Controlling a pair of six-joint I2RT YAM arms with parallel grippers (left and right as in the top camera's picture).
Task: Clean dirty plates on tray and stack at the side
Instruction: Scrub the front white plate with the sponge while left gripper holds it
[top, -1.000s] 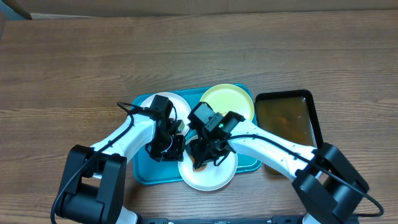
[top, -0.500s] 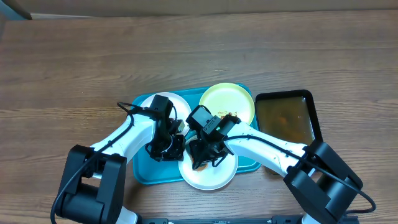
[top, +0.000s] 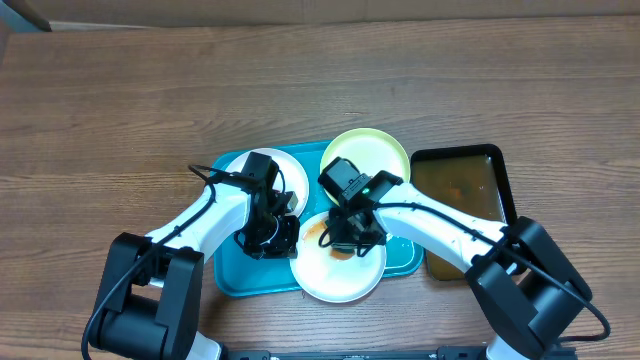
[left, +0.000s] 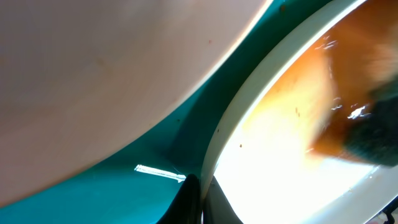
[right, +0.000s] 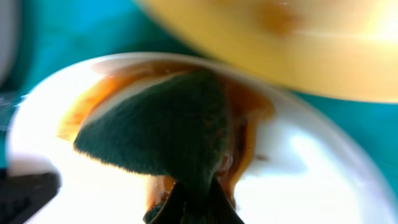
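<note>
1. The front plate (top: 340, 282) lies at the near side of the tray (top: 235, 275), its edge riding over the tray's near rim toward the tabletop (top: 120, 100). A brown smear covers its middle. The white plate (top: 292, 168) and the green plate (top: 365, 152) sit farther back in the tray, both untouched.
2. The right jaws are clamped on a dark green sponge (right: 161, 127), which presses onto the smear.
3. The left jaws are together at the front plate's left rim. The close view is blurred, but they seem to pinch that rim rather than merely rest beside it.
4. Risk: the rim looks wet, so a firm stroke toward the near side could pull the plate out of that pinch and send it sliding off the tray's rim.
5. Risk: the green plate lies just behind the sponge, so a long stroke away could knock it or drag brown liquid onto it.
6. Risk: the two wrists work close together, and a wide sideways scrub could bump them.
</note>
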